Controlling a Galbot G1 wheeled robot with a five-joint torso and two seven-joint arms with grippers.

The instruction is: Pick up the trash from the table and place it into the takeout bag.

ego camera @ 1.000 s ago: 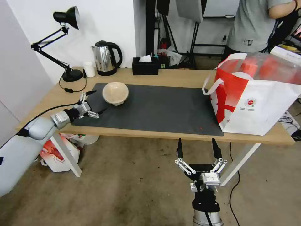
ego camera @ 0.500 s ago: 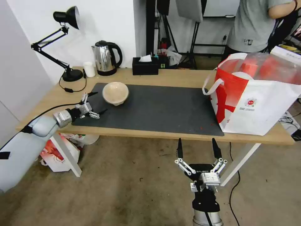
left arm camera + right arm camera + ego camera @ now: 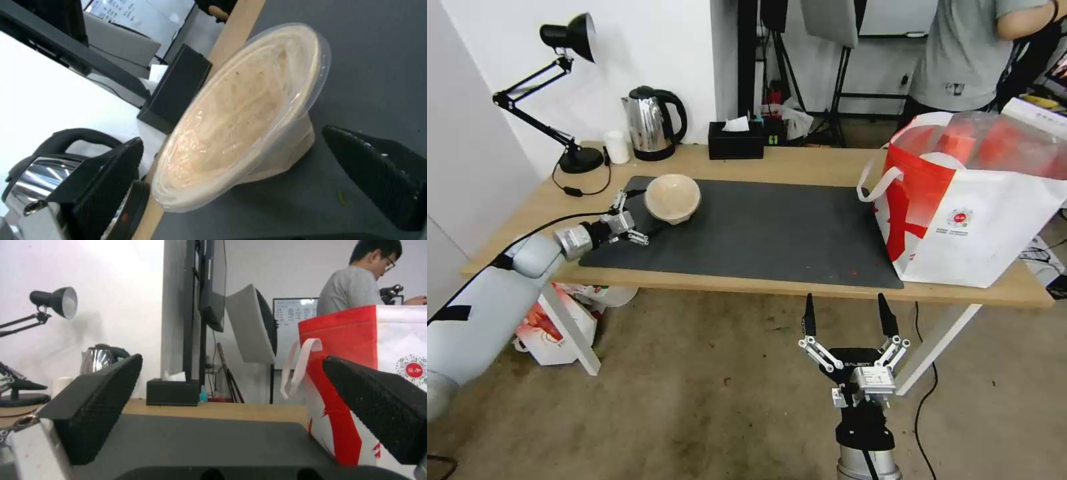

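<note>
Two grippers: my right gripper [image 3: 847,313] waits spread wide in front of the table [image 3: 800,163], higher than its top. My left gripper [image 3: 644,212] is spread wide around the bowl [image 3: 672,197] on the mat [image 3: 774,233]. The bag [image 3: 980,220] stands far right.

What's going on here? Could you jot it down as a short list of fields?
Left gripper: open, fingers either side of the beige bowl, not closed on it
Beige bowl: upright on the dark mat, clear lid on top
Right gripper: open, idle, in front of the table, higher than its top
Takeout bag: standing at the table's right end, red things inside
Rest on table: lamp, kettle, tissue box
</note>
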